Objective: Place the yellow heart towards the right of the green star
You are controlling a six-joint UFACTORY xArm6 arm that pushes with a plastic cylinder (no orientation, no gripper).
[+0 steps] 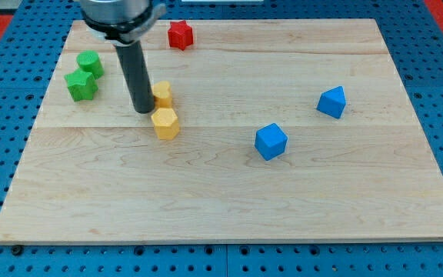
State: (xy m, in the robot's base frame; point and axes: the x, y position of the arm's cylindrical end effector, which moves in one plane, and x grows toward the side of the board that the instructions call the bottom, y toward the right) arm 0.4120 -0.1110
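Note:
The yellow heart (162, 94) lies left of the board's middle, partly hidden by my rod. My tip (142, 111) rests on the board right against the heart's left side. A yellow hexagon (165, 123) sits just below the heart, close to the tip's lower right. The green star (81, 85) lies near the board's left edge, well left of the tip. A second green block (89, 62), roundish, touches the star at its upper right.
A red star (180, 35) sits near the top edge. A blue cube (271, 141) lies right of the middle and a blue block (331, 102) farther right. The wooden board (229, 208) lies on a blue pegboard.

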